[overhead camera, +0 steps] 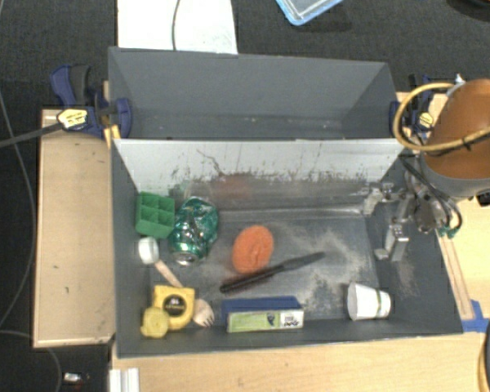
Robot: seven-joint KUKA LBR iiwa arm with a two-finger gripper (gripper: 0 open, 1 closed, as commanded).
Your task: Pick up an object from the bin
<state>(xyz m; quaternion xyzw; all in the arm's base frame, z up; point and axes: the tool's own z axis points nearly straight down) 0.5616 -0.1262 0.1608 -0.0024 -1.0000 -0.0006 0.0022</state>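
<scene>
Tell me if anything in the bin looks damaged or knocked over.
Two things. The green can on the left is crumpled and dented, lying beside the green block. The white cup near the front right lies tipped on its side. The rest just lies loose.

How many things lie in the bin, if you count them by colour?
Green: 2, tray, crushed can
Orange: 1, round lump
Black: 1, thin stick
White: 1, cup
Yellow: 2, tape measure, disc
Blue: 1, box
Cream: 1, small piece
Total: 9
</scene>
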